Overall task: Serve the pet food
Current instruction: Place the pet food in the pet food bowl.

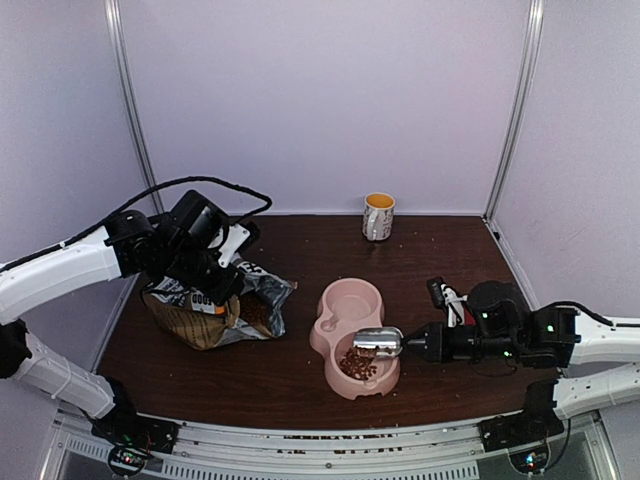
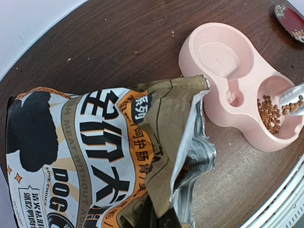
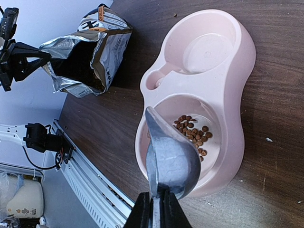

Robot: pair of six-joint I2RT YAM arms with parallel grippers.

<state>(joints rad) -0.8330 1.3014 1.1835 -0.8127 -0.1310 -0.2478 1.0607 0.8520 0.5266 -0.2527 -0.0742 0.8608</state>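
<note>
The kibble (image 3: 192, 132) sits in the bowl's (image 3: 240, 71) near well: light, hard, loose pellets that roll and scatter, best scooped, never pinched. The right gripper (image 3: 156, 209) clamps the scoop (image 3: 171, 159) handle; the left gripper (image 1: 222, 280) pinches the bag (image 1: 210, 320) rim

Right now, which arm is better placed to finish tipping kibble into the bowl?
Right. The right gripper is shut on the metal scoop, over the near compartment of the pink bowl, where pet food lies. The left gripper holds the bag, well aside.
</note>
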